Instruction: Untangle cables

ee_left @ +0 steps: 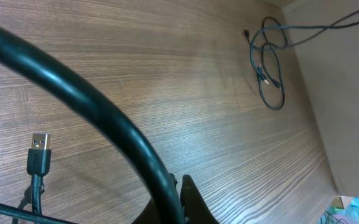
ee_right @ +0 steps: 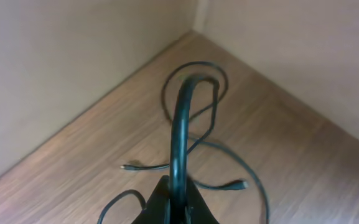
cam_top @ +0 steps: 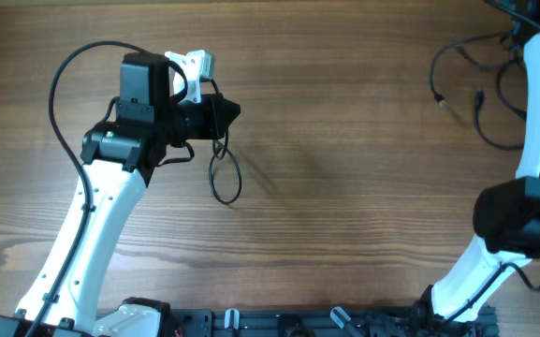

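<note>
Left gripper (cam_top: 225, 112): clenched on the looped cable (cam_top: 225, 178), whose slack hangs as a narrow loop in the air just below it.
Left wrist view: that cable crosses the frame as a thick dark arc and runs down into the fingertips; its USB plug (ee_left: 39, 152) hangs above the wood at lower left.
Right gripper (ee_right: 174, 200): closed around the arched strand (ee_right: 179, 118), which rises from the jaws in a tall hoop and drops back towards the pile.
Cable cluster (cam_top: 475, 89): loose, overlapping loops in the far right corner of the bench, beside the right arm and well apart from the left-hand loop. Small plug ends (ee_right: 128, 167) lie free on the wood.
Stage, as I judge it: one cable looks separated at left; the corner pile is not yet sorted.
Risk – tightening: a straight pull on the arched strand could draw the crossed loops shut into a knot, since several strands overlap where it lands.
Risk – dragging: the whole cluster may slide along with the strand instead of parting – nothing pins it down.
Risk – snag: a plug end could hook inside a neighbouring loop and stall the pull.
Risk – slip: thin cord in hard fingers may slide out under tension.
Risk – corner: the wall (ee_right: 73, 56) close behind the pile leaves the right arm little room to swing.
Risk – arm wiring (cam_top: 52, 98): its wide bow beside the left arm could catch the looped cable if that arm sweeps back.
</note>
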Motion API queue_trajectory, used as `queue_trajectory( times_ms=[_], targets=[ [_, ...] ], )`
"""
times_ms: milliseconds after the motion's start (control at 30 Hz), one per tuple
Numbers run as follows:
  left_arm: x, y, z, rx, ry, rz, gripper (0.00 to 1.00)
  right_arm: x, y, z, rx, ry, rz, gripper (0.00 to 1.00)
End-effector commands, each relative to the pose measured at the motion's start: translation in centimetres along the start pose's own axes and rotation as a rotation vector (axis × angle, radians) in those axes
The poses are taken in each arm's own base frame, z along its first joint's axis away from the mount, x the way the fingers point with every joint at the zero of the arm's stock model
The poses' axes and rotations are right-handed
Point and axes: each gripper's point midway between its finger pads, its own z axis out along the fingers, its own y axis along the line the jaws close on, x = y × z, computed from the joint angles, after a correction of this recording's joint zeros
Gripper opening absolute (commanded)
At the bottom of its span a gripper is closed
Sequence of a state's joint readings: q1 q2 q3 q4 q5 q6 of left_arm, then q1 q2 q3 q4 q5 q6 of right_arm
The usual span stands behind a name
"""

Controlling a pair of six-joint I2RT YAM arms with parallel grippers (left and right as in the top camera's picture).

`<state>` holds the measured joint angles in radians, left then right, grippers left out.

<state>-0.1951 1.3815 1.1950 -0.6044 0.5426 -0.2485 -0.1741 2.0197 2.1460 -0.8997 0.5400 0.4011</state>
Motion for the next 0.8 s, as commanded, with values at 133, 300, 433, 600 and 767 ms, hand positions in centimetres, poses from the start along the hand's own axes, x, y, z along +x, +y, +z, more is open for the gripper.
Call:
queue_trajectory(
  times_ms=[133, 300, 433, 600, 767],
  targets=[
    [-0.6, -0.1, -0.5, -0.004, -0.021, 0.004, 0.04, 4.2, -0.6, 4.1, 0.109, 0.11, -0.055, 1.0],
    [-0.5, -0.1, -0.5, -0.005, -0.017, 0.002, 0.04, 7.4, -0.2, 5.4, 0.027, 0.262, -0.07, 1.0],
    [-0.4, -0.1, -0.5, -0.005, -0.015, 0.001, 0.04, 10.9, -1.3, 4.7, -0.05, 0.464, -0.074, 1.0],
    [-0.4, -0.1, -0.5, -0.006, -0.015, 0.001, 0.04, 13.8, -4.4, 3.3, 0.014, 0.625, -0.108, 1.0],
    [-0.4, -0.1, -0.5, -0.005, -0.014, 0.001, 0.04, 14.1, -8.6, 2.3, 0.242, 0.632, -0.138, 1.0]
  ],
)
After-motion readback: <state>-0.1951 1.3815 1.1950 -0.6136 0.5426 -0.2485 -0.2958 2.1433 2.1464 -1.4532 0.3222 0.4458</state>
